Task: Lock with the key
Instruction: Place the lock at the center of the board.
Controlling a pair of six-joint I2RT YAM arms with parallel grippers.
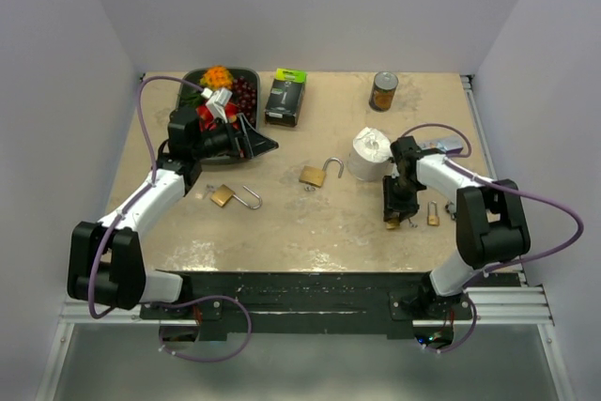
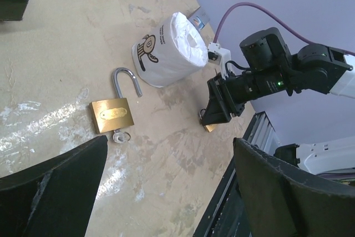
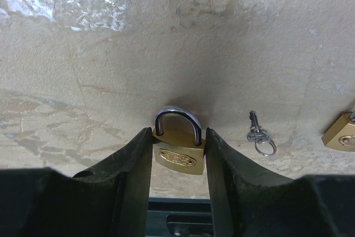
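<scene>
The right gripper (image 3: 178,137) is filling the near edge of the right wrist view. Its dark fingers (image 3: 133,162) are pressing against both narrow sides of a closed padlock (image 3: 177,158), and the jaws are standing partly apart, clamping the brass body. The padlock is sitting at the right near part of the table (image 3: 166,37), with its shackle pointing away and seated in the body. Whether it is resting on the surface or hanging just clear cannot be told.

Assessment: the body is looking dense, rigid and smooth, so it is likely to slip if gripped on its flat faces. The present hold across the sides is looking sound. The loose key (image 3: 256,132) is lying flat just beside it; being thin and light, it is best taken by its ring end.

A small padlock (image 3: 341,134) is lying beyond the key and may be crowding an approach. The paper roll (image 1: 371,152) is standing near, behind the gripper. An open padlock (image 1: 313,176) is lying mid-table, and a second open padlock (image 1: 223,196) is lying further left. The left gripper (image 1: 252,143) is hanging by the tray (image 1: 191,75), jaws spread wide, holding nothing, well apart from the work.
</scene>
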